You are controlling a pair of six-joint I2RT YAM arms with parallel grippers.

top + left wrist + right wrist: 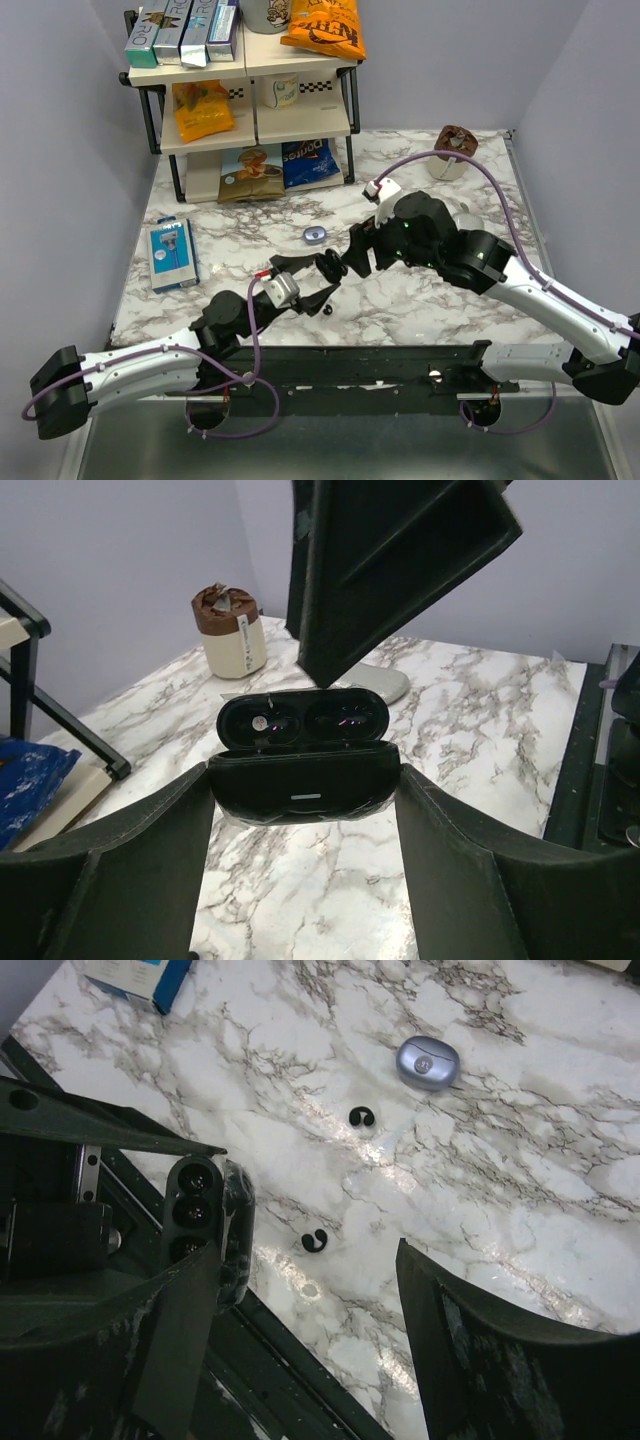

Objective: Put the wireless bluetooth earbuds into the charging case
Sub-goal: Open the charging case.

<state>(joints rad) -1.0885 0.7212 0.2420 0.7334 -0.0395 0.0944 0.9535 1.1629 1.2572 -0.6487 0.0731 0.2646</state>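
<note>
My left gripper (303, 815) is shut on the black charging case (300, 775) and holds it above the table, lid open; two dark wells show in the lid (300, 723). In the top view the case (331, 266) is at the left gripper (316, 278), with the right gripper (354, 254) close beside it. My right gripper (310, 1345) is open and empty, and the case (205, 1215) is by its left finger. Two black earbuds lie on the marble, one (314, 1241) near the front edge and one (361, 1117) farther in. One earbud (328, 311) shows in the top view.
A lilac oval case (315, 234) lies mid-table. A blue box (172, 255) lies at the left. A shelf (250, 110) with snack bags stands at the back left. A brown-topped cup (455, 150) and a white dish (468, 214) are at the right. A black rail (400, 362) runs along the front edge.
</note>
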